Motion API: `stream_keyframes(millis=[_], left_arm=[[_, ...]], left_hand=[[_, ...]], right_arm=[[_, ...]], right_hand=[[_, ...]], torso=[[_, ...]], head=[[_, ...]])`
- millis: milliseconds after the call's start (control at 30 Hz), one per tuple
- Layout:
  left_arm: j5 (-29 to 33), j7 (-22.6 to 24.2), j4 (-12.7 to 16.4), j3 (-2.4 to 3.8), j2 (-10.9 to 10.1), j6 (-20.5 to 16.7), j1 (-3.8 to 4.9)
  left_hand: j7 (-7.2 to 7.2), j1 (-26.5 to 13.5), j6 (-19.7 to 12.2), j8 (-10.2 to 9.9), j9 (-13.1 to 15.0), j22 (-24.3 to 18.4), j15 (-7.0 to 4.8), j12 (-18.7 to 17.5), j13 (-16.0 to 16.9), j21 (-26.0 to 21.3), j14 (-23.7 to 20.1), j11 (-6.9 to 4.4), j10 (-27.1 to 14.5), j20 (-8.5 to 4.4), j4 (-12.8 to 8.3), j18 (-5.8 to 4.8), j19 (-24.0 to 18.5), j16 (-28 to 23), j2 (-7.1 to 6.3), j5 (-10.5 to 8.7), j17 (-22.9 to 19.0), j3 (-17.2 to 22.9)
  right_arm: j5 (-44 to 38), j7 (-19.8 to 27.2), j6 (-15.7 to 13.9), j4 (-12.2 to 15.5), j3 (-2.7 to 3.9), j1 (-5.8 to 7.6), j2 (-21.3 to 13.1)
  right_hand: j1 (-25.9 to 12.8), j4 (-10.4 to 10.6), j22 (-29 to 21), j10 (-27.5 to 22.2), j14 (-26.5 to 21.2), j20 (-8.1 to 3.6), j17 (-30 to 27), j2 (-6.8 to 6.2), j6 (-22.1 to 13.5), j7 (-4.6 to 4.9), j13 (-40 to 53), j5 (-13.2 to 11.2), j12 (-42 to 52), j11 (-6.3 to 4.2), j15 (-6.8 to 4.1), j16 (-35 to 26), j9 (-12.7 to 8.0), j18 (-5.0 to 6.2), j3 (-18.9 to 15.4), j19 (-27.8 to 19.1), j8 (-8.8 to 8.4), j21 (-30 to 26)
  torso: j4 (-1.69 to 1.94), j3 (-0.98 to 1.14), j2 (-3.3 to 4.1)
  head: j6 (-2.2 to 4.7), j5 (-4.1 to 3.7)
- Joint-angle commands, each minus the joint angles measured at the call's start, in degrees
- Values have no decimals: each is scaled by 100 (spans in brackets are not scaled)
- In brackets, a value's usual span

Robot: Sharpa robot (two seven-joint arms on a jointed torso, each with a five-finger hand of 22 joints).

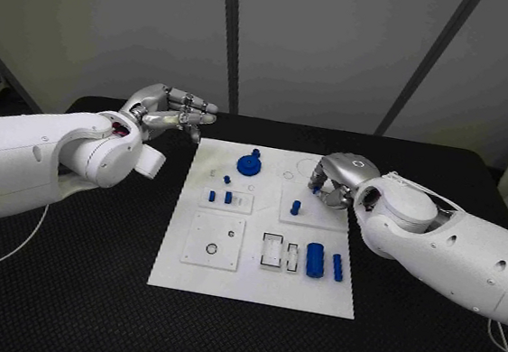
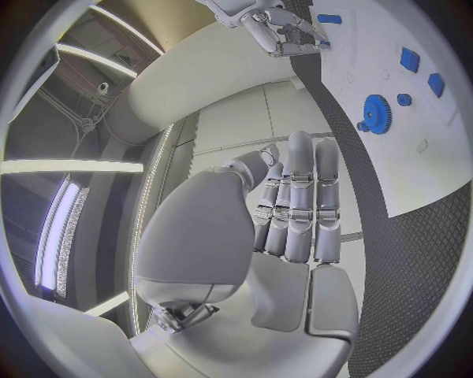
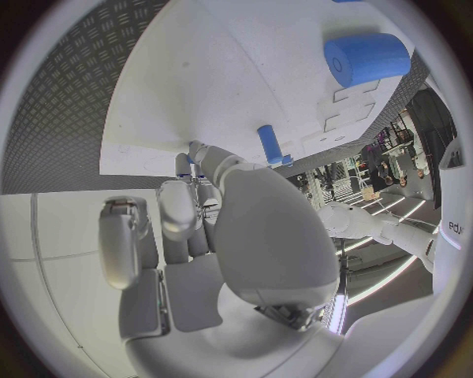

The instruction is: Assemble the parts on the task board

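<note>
The white task board (image 1: 250,281) lies mid-table. On it are a blue gear (image 1: 249,164) (image 2: 375,113), a standing blue peg (image 1: 295,208) (image 3: 269,144), two short blue pieces (image 1: 218,196), a thick blue cylinder (image 1: 315,259) (image 3: 366,57) and a thinner rod (image 1: 337,266). My right hand (image 1: 340,177) (image 3: 227,228) hangs over the board's far right part, fingers curled down, with a small blue part (image 1: 317,187) (image 3: 182,164) pinched at its tips. My left hand (image 1: 172,112) (image 2: 296,205) hovers off the board's far left corner, fingers stretched out and holding nothing.
A round hole with a dark edge is in a raised white tile on the board's near left. An open rectangular slot (image 1: 271,250) lies beside the cylinder. Black table (image 1: 76,293) surrounds the board, with a cable (image 1: 4,253) at the left.
</note>
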Motion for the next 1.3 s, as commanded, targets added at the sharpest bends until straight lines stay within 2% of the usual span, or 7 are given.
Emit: stream_keyframes(millis=[33,267,500,733,1067,1200,1300], left_arm=[[39,30,1,5,-9,20,3],[39,15,4,5,-14,22,-2],[43,57,-5,4,-7,-30,-6],[221,196,-21,4,45,-125,-9],[295,227,16,0,119,-87,-12],[302,218,32,-1,149,-70,-12],[304,209,52,-2,156,-58,-12]], left_hand=[[24,-16,17,-22,-7,-8,8,-39,-8,-28,-47,14,19,-18,-37,-57,-40,-24,25,-4,-10,10],[33,-16,2,-35,-12,-14,13,-51,-10,-38,-49,23,1,-16,-47,-58,-43,-50,23,0,-19,6],[35,-15,-1,-38,-13,-15,15,-54,-10,-42,-52,25,-3,-16,-50,-59,-46,-59,24,1,-23,6],[38,0,-1,-43,-14,-19,15,-56,-8,-50,-50,26,-2,-16,-66,-58,-49,-86,38,28,-32,12],[41,-11,-3,-46,-14,-21,19,-58,-8,-54,-51,30,-5,-13,-65,-60,-51,-97,33,31,-36,4],[41,-11,-3,-46,-14,-21,19,-58,-8,-54,-51,30,-5,-13,-65,-60,-51,-97,33,31,-36,4],[42,-16,-2,-47,-15,-22,21,-60,-7,-57,-53,31,-6,-12,-63,-61,-54,-105,37,33,-38,2]], right_arm=[[-161,-132,-474,137,12,21,-116],[-29,-129,-621,580,17,22,-420],[191,-106,-743,1241,39,24,-696],[385,-10,-731,1734,49,24,-546],[554,131,-402,1647,26,18,117],[617,153,-224,1523,-66,-6,345],[710,151,-109,1428,-112,-42,470]], right_hand=[[-26,-56,1340,134,103,-28,-22,46,13,15,6,32,-30,-89,-41,-17,9,-73,7,490,-18,42],[-42,-91,1357,137,102,-30,-28,43,12,16,3,45,-36,-89,-41,-14,18,-78,16,501,-26,61],[-53,-124,1350,141,96,-31,-58,39,14,15,1,54,-40,-88,-41,-28,25,-76,24,496,-31,54],[-70,-149,1349,138,94,-32,-66,32,10,19,-2,58,-45,-85,-41,-29,31,-75,28,495,-39,51],[-102,-177,1335,123,88,-32,-88,35,-3,25,-9,62,-54,-77,-41,-38,37,-71,38,485,-55,36],[-120,-191,1331,112,86,-32,-95,39,-14,29,-14,62,-59,-73,-40,-38,40,-69,44,482,-66,31],[-141,-221,1321,91,79,-30,-126,55,-30,35,-22,66,-63,-67,-35,-52,45,-66,64,475,-83,19]], torso=[[-4,-5,-4],[-6,-5,-8],[-5,-5,1],[-3,0,6],[8,-12,13],[4,-11,11],[-4,-13,12]], head=[[8,15],[25,24],[44,33],[38,80],[-2,211],[-41,307],[-65,330]])
